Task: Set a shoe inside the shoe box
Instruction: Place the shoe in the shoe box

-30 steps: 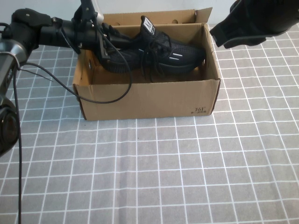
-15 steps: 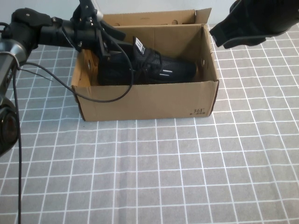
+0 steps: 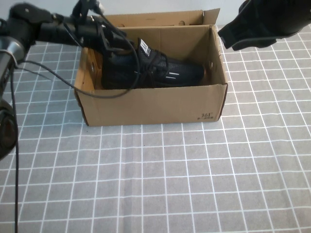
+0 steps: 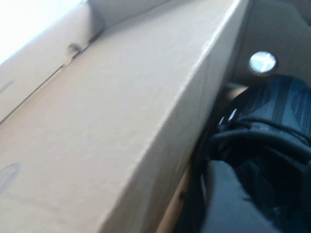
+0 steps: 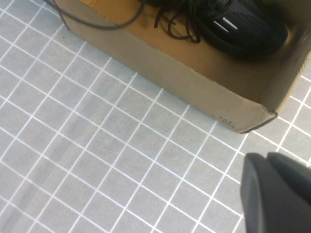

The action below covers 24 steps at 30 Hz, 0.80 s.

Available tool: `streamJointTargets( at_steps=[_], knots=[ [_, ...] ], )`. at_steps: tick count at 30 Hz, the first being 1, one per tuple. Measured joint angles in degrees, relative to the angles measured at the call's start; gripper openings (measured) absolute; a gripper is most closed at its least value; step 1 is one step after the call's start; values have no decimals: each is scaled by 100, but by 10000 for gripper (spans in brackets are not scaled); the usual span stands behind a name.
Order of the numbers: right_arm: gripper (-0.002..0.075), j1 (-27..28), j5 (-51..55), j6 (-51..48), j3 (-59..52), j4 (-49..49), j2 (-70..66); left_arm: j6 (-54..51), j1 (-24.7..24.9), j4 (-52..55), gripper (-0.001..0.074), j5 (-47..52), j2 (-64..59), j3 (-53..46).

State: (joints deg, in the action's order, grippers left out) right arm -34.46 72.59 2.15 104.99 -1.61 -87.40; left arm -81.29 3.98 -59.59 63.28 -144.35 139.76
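From the high view, the shoe (image 3: 150,70) lies inside the shoe box (image 3: 150,104) on the grid-patterned tablecloth (image 3: 160,179), toe toward the robot's right; the left gripper (image 3: 109,41) hangs over the box's left end above the heel — whether its claw is spread I cannot tell — with a black cable (image 3: 104,94) draped across the box's front wall. The left wrist view shows mostly cardboard wall, with black knit beside it. In the right wrist view the right gripper (image 5: 274,194), pressed together, hovers off the box's front right corner — holding nothing.

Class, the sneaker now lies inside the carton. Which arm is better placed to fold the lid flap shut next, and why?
Probably the left. The left gripper sits at the shoe box's left end beside the shoe's heel, close to the lid flap. The right gripper, shut, hangs outside the box's right corner.
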Motion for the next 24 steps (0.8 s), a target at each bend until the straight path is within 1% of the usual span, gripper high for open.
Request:
streamJointTargets(
  at_steps=[5, 7, 11, 15, 20, 24],
  knots=[
    [-16, 0, 0, 0, 0, 0, 60, 1371, 0, 985, 74, 284, 330, 506],
    [-16, 0, 0, 0, 0, 0, 112, 1847, 0, 1155, 31, 552, 488, 782],
    [-16, 0, 0, -12, -12, -11, 291, 2674, 0, 1266, 7, 760, 738, 1345],
    [-16, 0, 0, 8, -41, 56, 665, 3935, 0, 1752, 1, 830, 1029, 1725],
    [-16, 0, 0, 133, -471, 79, 1411, 4605, 0, 2014, 1, 875, 1546, 1753],
    [-16, 0, 3, 397, -1119, 78, 2228, 5149, 0, 2156, 0, 898, 2028, 1571]
  ],
)
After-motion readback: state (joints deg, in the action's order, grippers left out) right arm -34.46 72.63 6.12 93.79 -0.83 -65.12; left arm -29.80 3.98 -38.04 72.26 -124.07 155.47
